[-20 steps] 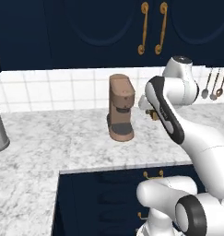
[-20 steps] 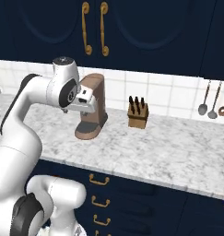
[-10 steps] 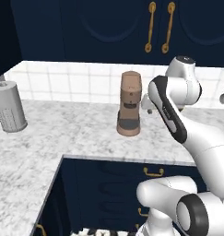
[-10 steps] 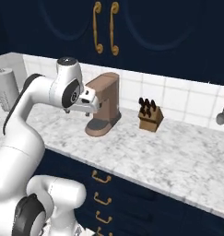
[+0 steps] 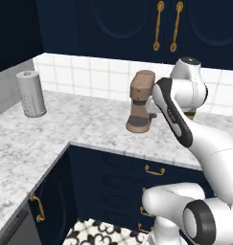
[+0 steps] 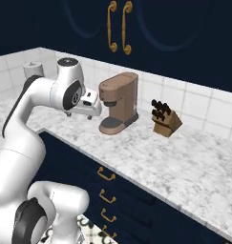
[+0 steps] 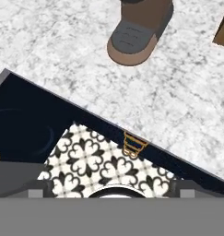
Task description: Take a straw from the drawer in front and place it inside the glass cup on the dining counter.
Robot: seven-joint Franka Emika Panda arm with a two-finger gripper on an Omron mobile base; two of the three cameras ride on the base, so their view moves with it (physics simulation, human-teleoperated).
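Navy-blue drawers with short curved brass handles sit shut under the marbled worktop, the top drawer (image 5: 154, 168) (image 6: 106, 174) just below its edge. From above, their stacked handles (image 7: 134, 145) show beside the patterned floor. My gripper (image 6: 90, 113) (image 7: 111, 190) hangs over the worktop's front edge, left of the coffee machine, pointing down. Its tips stand wide apart with nothing between them. The straw, the glass cup and the dining counter are out of view.
A brown coffee machine (image 5: 139, 103) (image 6: 118, 102) (image 7: 136, 37) stands on the tiled-back worktop, with a knife block (image 6: 164, 118) to its right. A grey cylinder (image 5: 31, 93) stands at the far left, where the worktop turns a corner. Navy wall cabinets hang above.
The whole picture has slid to the right, so the base has moved; the grey cylinder and the worktop's corner have come further into view. The arm keeps its pose.
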